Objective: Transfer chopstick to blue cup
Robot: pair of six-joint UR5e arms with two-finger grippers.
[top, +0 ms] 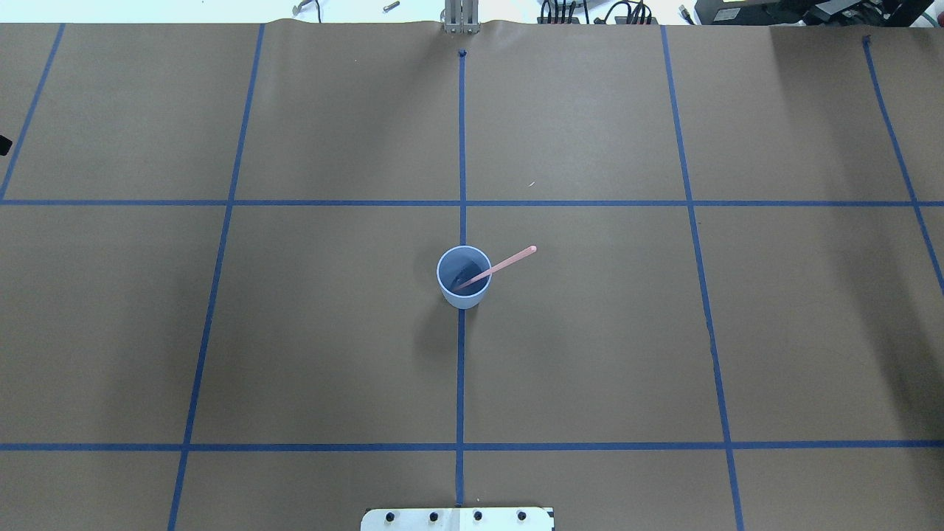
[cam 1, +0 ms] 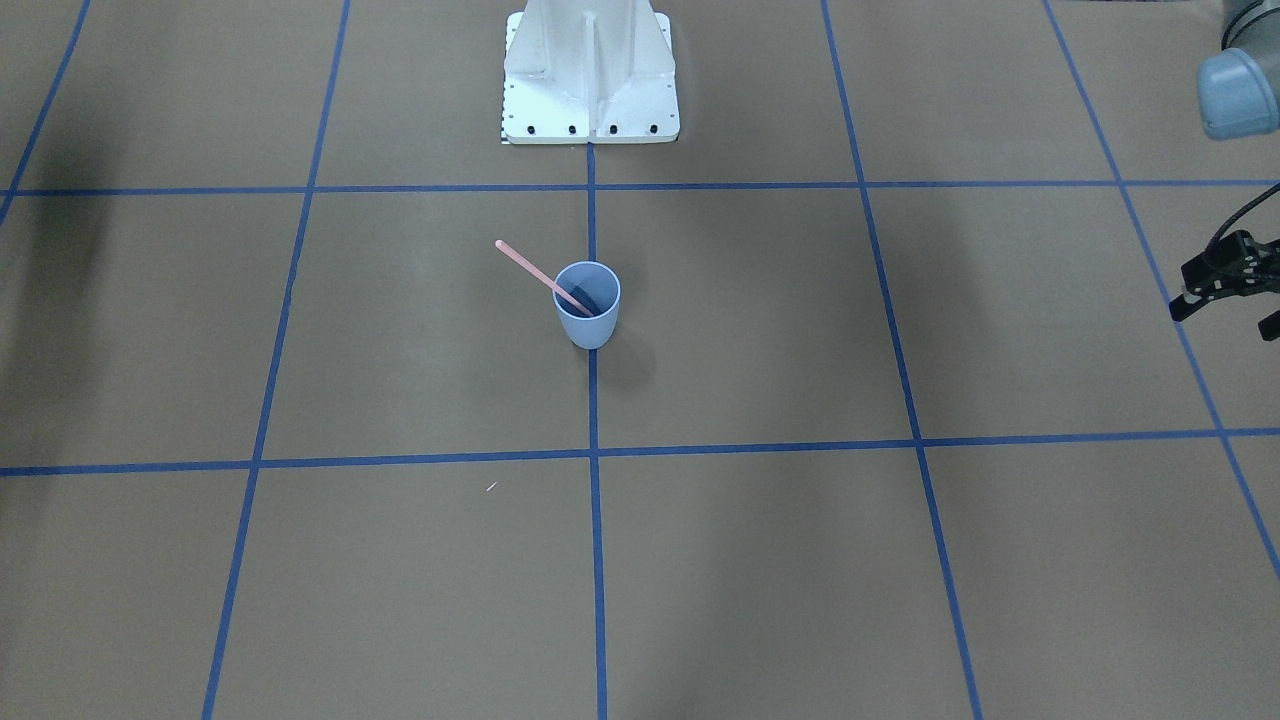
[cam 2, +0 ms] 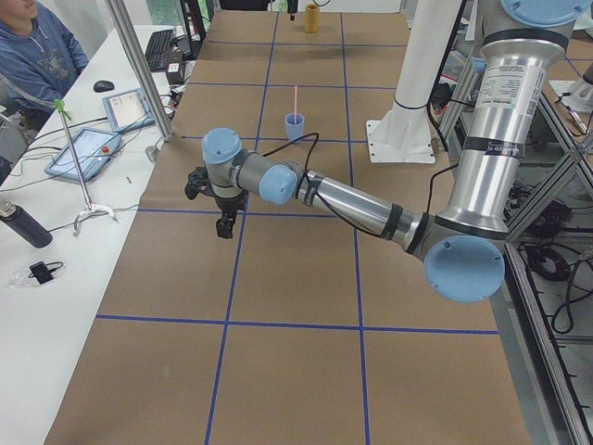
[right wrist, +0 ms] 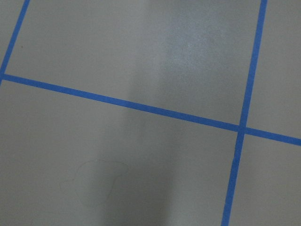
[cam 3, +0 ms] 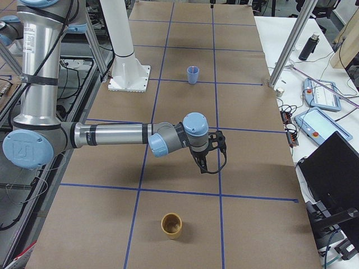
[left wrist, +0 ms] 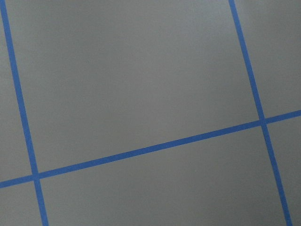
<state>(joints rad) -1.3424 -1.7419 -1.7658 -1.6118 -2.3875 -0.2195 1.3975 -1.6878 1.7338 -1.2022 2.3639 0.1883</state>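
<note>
Logged in remotely and this is what I had on screen: the small pale-blue plastic cup (cam 1: 588,318), a smooth tapered tumbler with a round rim, stood upright near the middle of the table, sitting right on the centre strip of glossy blue tape (cam 1: 592,520). The thin pink chopstick (cam 1: 530,268), a straight, slim rod, was inside it, with its lower tip down in the bottom of the cup. The rest leaned over the rim and stuck out at a slant toward the robot's right side. The table itself was covered in matte brown paper (cam 1: 760,320), flat and a bit creased at the far edge, with the tape marking out big rectangles. The white metal pedestal (cam 1: 590,90), with its bolted flange plate, sat behind the cup. The left gripper (cam 1: 1228,300), black and angular, hovered over the paper well away from the cup and partly cut off by the front view's edge; its two fingers looked spread apart with nothing between them. The right gripper (cam 3: 205,162) only showed up in the side camera, also well apart from the cup, and I honestly couldn't tell whether it was parted or closed. Near it stood a short tan cup with a wood-like look (cam 3: 171,225), upright on the paper. Both wrist cams showed only plain paper and tape lines.
</note>
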